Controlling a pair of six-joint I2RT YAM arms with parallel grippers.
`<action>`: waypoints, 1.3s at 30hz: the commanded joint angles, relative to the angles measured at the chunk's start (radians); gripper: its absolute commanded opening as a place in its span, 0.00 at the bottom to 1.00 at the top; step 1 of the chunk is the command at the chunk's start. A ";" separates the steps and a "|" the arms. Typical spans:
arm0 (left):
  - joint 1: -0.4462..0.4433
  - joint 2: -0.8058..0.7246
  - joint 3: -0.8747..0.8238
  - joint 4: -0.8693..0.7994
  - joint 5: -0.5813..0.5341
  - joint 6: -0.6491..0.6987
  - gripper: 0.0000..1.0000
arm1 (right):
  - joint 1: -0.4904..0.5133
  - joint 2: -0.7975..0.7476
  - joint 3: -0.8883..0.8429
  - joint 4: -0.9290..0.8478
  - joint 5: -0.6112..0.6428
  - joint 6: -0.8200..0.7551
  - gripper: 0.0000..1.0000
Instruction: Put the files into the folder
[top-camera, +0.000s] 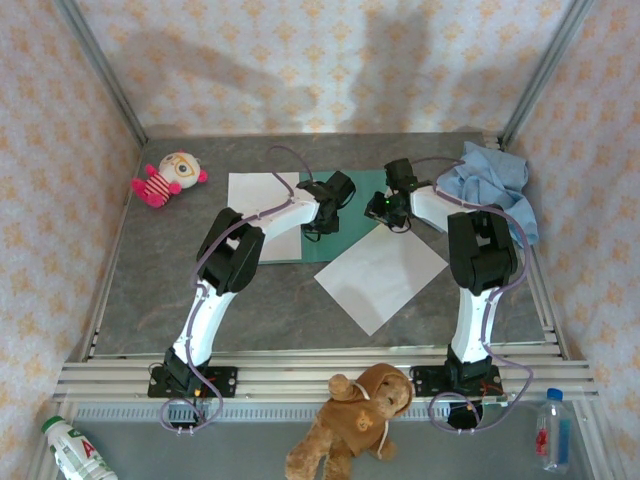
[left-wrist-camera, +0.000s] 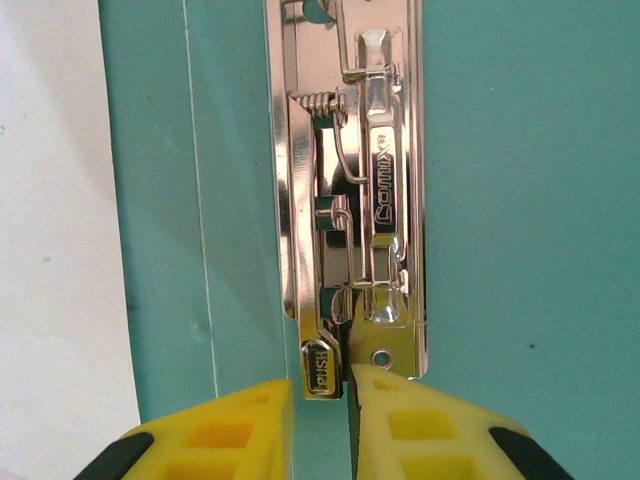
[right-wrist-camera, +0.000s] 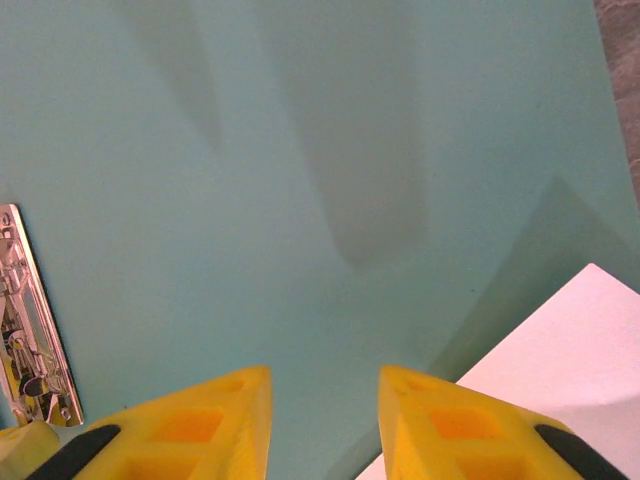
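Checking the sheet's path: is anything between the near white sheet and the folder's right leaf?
Nothing lies between them; the sheet already overlaps the folder's leaf. The open right gripper hovers above it, and the metal clip sits by the spine.

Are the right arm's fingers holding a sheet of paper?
No, the right fingers stand apart over the bare teal folder, with the white sheet off to one side.

Folder (top-camera: 340, 248) mid-table; sheet (top-camera: 255, 192) on its left leaf; other sheet (top-camera: 380, 278) at its near-right corner; cloth (top-camera: 490, 185) right.
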 joint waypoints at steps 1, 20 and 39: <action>0.000 -0.010 0.032 -0.043 -0.046 -0.015 0.22 | 0.004 0.017 0.018 -0.001 0.000 -0.005 0.34; 0.002 0.002 0.036 -0.044 -0.051 -0.011 0.17 | 0.003 0.016 0.009 0.001 -0.012 0.001 0.34; 0.014 0.011 -0.022 0.016 0.015 -0.053 0.13 | 0.018 0.024 0.000 0.010 -0.026 0.016 0.33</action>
